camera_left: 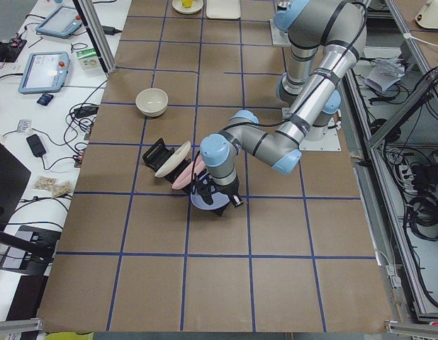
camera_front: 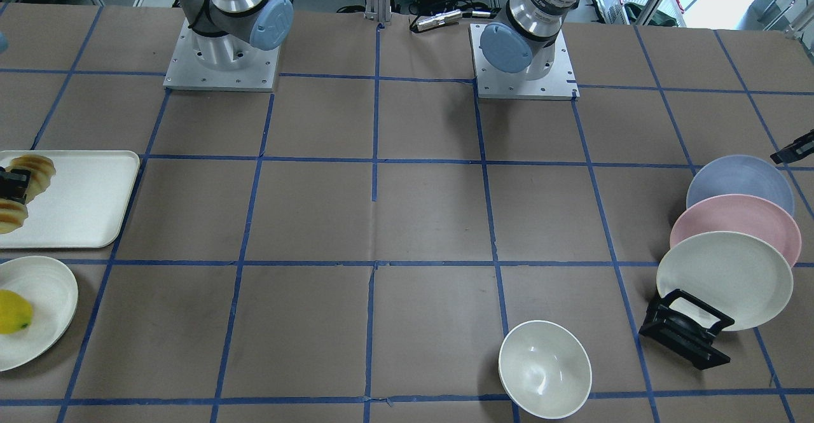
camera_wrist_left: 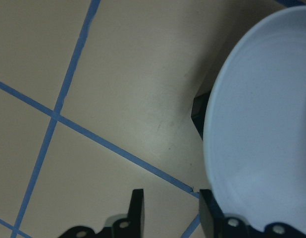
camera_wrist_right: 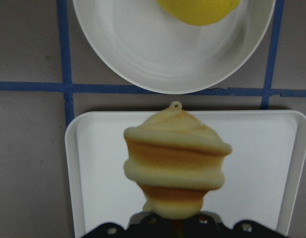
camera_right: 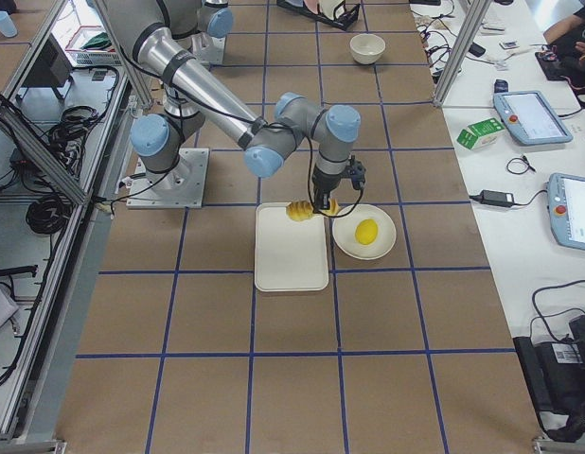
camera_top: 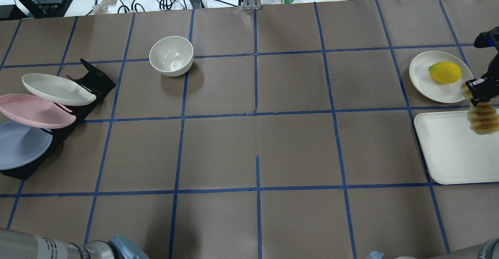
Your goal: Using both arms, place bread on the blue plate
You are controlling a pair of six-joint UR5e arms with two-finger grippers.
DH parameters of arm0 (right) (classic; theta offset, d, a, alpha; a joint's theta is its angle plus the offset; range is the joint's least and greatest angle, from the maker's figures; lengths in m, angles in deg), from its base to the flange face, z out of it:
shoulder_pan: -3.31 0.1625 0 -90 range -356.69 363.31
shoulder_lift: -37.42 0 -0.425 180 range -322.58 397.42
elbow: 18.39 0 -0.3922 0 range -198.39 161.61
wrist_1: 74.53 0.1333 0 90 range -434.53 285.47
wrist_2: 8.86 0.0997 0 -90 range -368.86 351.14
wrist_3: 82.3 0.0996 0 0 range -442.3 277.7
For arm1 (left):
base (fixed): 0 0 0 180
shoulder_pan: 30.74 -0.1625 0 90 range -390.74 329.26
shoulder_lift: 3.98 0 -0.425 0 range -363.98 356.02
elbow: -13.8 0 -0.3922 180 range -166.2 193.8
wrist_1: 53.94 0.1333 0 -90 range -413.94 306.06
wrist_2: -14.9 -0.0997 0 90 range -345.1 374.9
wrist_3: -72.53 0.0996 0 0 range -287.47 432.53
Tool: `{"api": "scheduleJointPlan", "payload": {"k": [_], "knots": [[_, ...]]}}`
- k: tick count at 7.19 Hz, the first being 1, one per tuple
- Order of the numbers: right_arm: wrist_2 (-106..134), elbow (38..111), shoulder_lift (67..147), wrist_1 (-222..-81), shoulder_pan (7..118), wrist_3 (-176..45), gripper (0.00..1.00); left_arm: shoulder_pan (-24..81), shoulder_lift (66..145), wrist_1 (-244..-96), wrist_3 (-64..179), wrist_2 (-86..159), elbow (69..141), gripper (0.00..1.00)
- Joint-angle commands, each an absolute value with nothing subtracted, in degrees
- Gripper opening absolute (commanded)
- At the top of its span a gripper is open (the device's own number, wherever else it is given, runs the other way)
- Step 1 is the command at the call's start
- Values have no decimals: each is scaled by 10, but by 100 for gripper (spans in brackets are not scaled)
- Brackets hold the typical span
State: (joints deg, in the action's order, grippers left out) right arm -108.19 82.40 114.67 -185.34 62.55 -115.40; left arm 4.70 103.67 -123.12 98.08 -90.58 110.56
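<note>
The brown paper-covered bench (camera_top: 249, 154), gridded in blue tape, is carrying everything. The silver-grey jointed right arm (camera_right: 217, 99) is reaching toward the bench's right-hand edge, and the matching left arm (camera_left: 311, 92) is bending low toward the left-hand edge.

A cream rectangular tray (camera_top: 448, 154) is lying flat near the right edge. Toward the left edge, the round, matte, pale blue plate (camera_top: 19, 146) is leaning tilted in a black slotted rack (camera_top: 95, 80), nearest the robot's side.

The elongated golden-orange ridged bread (camera_wrist_right: 175, 163) is hanging over the tray's far rim, apparently clear of it. The black right pincer (camera_top: 477, 93) is clamping it around the middle. The left pincer (camera_wrist_left: 170, 198) is hovering with its jaws parted and nothing between them, one finger (camera_wrist_left: 207, 213) just beside the blue plate's rim.

This looks like the fetching step: the bread is picked up, the plate not yet gripped. Next, the left pincer probably needs to straddle the rim, close, and draw the plate out flat onto the bench. The right arm would then bring the bread across.
</note>
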Motion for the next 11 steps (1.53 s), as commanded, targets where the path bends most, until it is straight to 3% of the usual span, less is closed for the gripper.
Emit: {"api": "scheduleJointPlan", "payload": {"k": [1,2,7,9,11], "knots": [[-1081,765,1152,-1768,670,-1114,0,44,1028,-1234,985,-928,1104,45],[-1072,748,1148,-1748,672,-1103,0,49,1045,-1230,978,-922,1097,41],[-1062,750,1147,-1747,675,-1085,0,67,1064,-1223,971,-867,1091,44],[-1062,751,1141,-1747,675,-1085,0,65,1081,-1224,974,-863,1092,40],[-1062,750,1141,-1747,675,-1085,0,65,1080,-1224,972,-863,1089,0]]}}
